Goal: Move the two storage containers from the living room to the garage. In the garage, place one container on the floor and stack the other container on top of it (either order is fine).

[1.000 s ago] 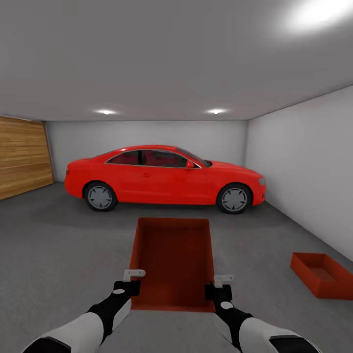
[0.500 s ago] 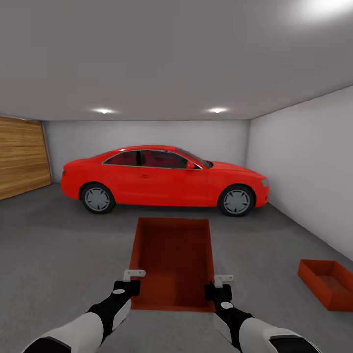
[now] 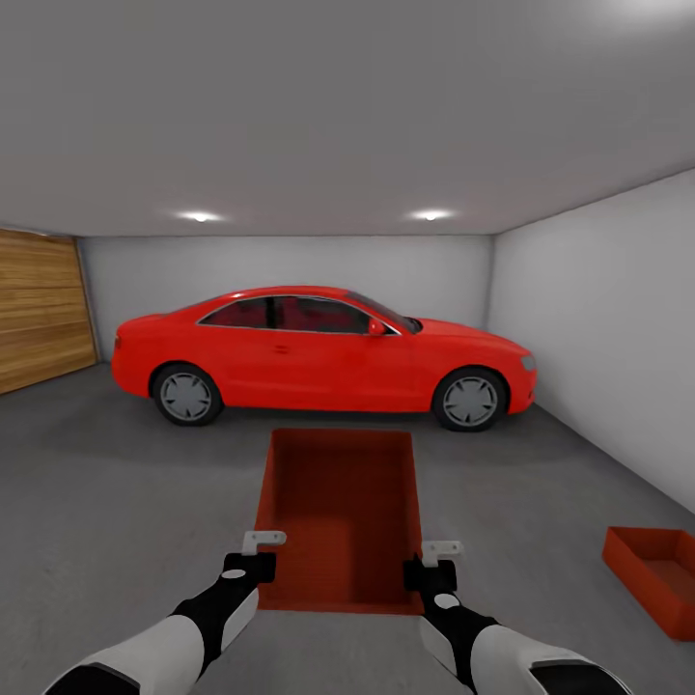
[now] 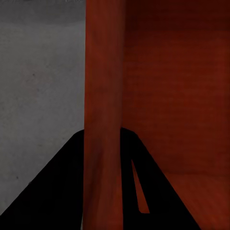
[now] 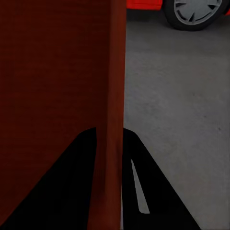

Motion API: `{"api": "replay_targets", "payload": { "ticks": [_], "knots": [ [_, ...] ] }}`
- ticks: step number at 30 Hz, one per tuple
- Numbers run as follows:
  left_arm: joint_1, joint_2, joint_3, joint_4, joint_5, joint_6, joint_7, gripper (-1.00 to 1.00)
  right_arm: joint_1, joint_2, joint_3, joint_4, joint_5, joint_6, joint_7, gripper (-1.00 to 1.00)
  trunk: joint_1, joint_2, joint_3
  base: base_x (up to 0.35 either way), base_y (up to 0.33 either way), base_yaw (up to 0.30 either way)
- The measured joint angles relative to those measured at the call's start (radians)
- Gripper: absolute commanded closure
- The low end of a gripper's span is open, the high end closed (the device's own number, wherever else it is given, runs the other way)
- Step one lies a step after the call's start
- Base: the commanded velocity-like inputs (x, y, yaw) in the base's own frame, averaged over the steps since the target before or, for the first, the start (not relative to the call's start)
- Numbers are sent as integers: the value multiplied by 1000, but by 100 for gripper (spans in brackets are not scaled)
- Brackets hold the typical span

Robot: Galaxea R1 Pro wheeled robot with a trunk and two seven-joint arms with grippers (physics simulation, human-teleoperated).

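Observation:
I carry one red-orange storage container (image 3: 340, 512) in front of me, open side up, above the dark grey garage floor (image 3: 125, 483). My left gripper (image 3: 259, 555) is shut on its left wall near the close end. On the opposite wall my right gripper (image 3: 430, 565) is shut too. In the left wrist view the container wall (image 4: 103, 96) runs between the black fingers of the left gripper (image 4: 103, 143). The right wrist view shows the other wall (image 5: 112, 72) pinched by the right gripper (image 5: 109, 139). The second storage container (image 3: 661, 574) sits on the floor at the far right, partly cut by the frame edge.
A red car (image 3: 319, 352) stands across the garage ahead, and its wheel (image 5: 194, 12) shows in the right wrist view. A wooden-plank garage door (image 3: 39, 309) is at the left. A pale grey wall (image 3: 598, 319) closes the right side.
The whole view has advanced: the car looks a little larger, and the container on the floor has slid toward the right edge. The held container and both grippers keep their place in view.

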State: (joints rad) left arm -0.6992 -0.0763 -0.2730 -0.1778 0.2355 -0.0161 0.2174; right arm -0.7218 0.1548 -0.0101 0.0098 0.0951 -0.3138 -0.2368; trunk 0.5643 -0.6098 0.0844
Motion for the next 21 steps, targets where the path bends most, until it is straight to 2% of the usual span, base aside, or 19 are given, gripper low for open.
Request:
{"api": "replay_targets", "payload": {
  "ticks": [21],
  "knots": [
    [0,0,1,0,-1,0,0,100,0,0,0,0,0,0,0,100,0,0,0,322,0,0]
  ]
}}
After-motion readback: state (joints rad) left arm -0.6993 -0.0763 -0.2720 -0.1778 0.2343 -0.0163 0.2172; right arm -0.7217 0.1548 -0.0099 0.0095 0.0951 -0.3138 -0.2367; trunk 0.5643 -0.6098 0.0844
